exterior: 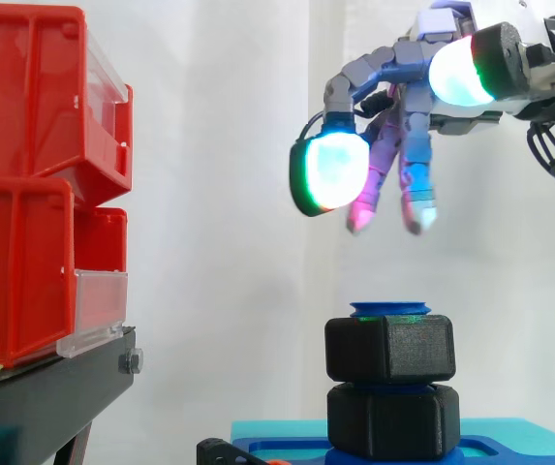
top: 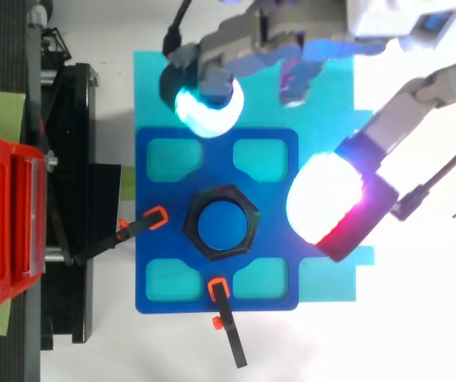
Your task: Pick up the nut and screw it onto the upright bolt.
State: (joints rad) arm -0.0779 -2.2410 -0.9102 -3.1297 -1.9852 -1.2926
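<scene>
White curtain shows between hand (exterior: 405,124) and nut (exterior: 389,347).

Red bins (exterior: 20,271) stacked on a black stand (exterior: 54,387), possibly over green padding (top: 1,111).

Bolt (exterior: 389,309): shaft hidden inside the black nut (exterior: 389,349), lower centre of side view, blue top alone exposed. Red bins (exterior: 25,194): cut off by left edge. Hand (top: 243,40): palm cut off by top edge, top view.

hand (exterior: 408,68): grey-lavender jointed links, thick black-backed pads (exterior: 335,172) glowing white with green, cyan and magenta-red rims. White wrist housing (top: 383,16) behind.
</scene>
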